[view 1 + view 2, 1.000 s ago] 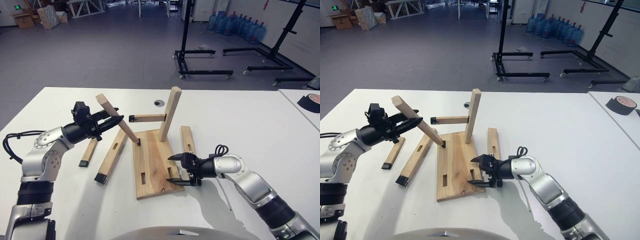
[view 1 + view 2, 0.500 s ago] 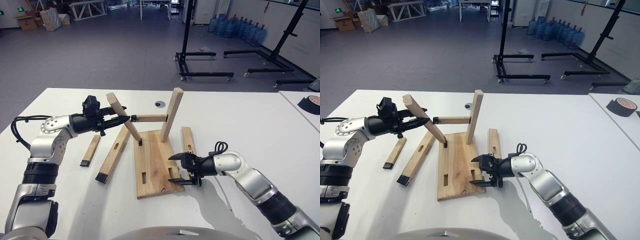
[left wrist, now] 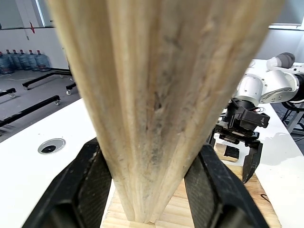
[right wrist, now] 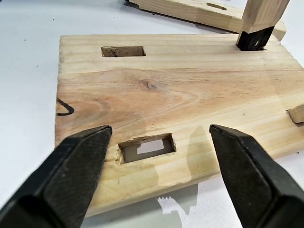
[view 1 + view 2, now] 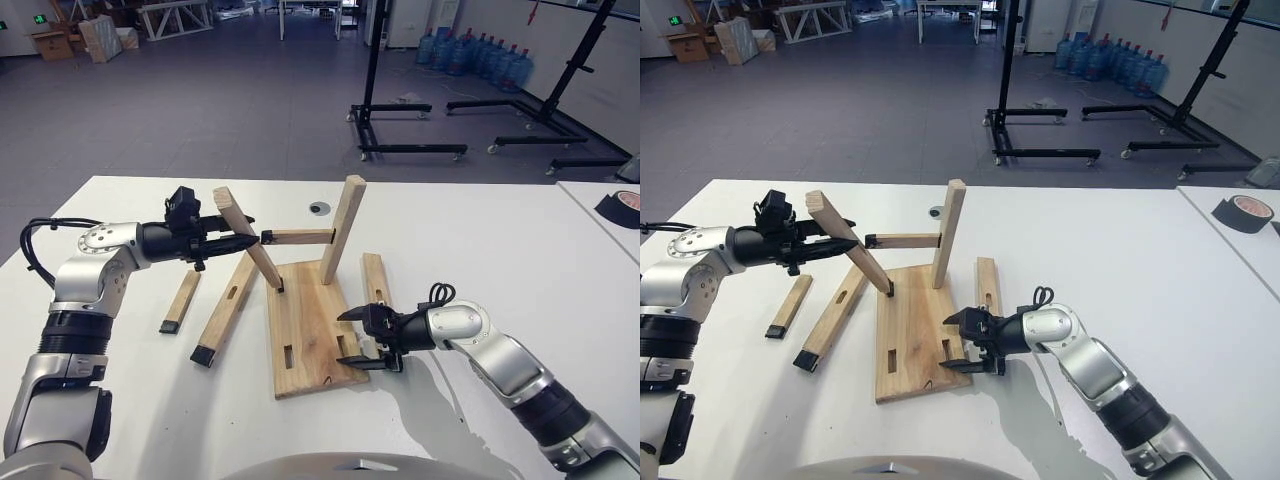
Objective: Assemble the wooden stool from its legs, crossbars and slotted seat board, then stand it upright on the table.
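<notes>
The slotted seat board (image 5: 300, 335) lies flat on the white table. One leg (image 5: 342, 228) stands upright in a far slot, with a crossbar (image 5: 298, 237) sticking out from it to the left. A second leg (image 5: 250, 240) leans in another slot, its top tilted left, and my left gripper (image 5: 245, 232) is shut on it; the left wrist view has this leg (image 3: 156, 95) between both fingers (image 3: 80, 190). My right gripper (image 5: 356, 340) stands open at the board's near right edge, its fingers (image 4: 71, 166) straddling an empty slot (image 4: 147, 146).
Loose parts lie beside the board: a slotted leg (image 5: 225, 310) and a short crossbar (image 5: 180, 300) to its left, another leg (image 5: 377, 280) to its right. A cable hole (image 5: 318, 207) sits at the table's far side. A tape roll (image 5: 620, 205) lies far right.
My left arm has swung the leaning leg more upright, its top moving right toward the crossbar's free end, foot still in the slot. The right gripper has kept still.
</notes>
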`<action>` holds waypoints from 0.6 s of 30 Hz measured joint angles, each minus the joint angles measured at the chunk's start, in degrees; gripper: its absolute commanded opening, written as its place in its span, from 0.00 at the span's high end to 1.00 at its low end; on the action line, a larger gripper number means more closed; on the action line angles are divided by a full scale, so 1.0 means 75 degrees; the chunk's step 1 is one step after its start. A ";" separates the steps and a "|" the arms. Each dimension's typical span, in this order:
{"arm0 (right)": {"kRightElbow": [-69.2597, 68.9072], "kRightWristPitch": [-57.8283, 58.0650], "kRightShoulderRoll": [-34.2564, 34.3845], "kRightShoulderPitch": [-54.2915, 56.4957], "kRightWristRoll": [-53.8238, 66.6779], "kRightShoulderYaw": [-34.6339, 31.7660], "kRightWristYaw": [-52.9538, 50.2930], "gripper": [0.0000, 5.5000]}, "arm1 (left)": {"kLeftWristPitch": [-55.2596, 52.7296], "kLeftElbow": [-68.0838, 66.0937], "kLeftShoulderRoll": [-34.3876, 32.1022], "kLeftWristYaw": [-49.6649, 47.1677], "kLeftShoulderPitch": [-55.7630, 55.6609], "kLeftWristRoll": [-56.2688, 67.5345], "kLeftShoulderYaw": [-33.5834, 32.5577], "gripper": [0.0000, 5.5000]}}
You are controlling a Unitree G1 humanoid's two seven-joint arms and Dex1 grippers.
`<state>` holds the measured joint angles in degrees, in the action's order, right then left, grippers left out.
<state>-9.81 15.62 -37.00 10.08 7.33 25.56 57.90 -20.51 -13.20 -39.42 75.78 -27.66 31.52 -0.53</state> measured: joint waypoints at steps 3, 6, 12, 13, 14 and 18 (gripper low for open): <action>0.0035 0.0000 0.0007 0.0015 0.0001 -0.0003 0.0000 0.31 | 0.0101 -0.0115 0.0018 0.0008 -0.0037 -0.0092 0.0049 0.63; 0.0064 0.0005 0.0007 0.0014 0.0001 -0.0001 -0.0003 0.31 | 0.0229 -0.0310 0.0086 0.0002 -0.0104 -0.0117 0.0120 0.63; 0.0058 0.0065 0.0004 0.0019 0.0002 -0.0022 0.0055 0.31 | 0.0435 -0.1713 0.0520 0.0048 -0.0821 -0.0144 0.0266 0.63; 0.0048 0.0073 0.0008 0.0023 0.0001 -0.0007 0.0068 0.31 | 0.0466 -0.1945 0.0609 0.0047 -0.0932 -0.0171 0.0306 0.63; 0.0037 0.0080 0.0008 0.0027 0.0000 0.0005 0.0063 0.31 | 0.0497 -0.2135 0.0632 0.0060 -0.1005 -0.0177 0.0327 0.63; -0.0032 0.0166 0.0003 0.0024 -0.0005 0.0007 0.0049 0.31 | 0.0630 -0.2358 0.0627 0.0153 -0.1091 -0.0179 0.0409 0.63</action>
<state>-10.05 16.87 -36.97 10.27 7.29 25.62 58.27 -15.79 -30.88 -34.72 76.93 -35.84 30.17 2.54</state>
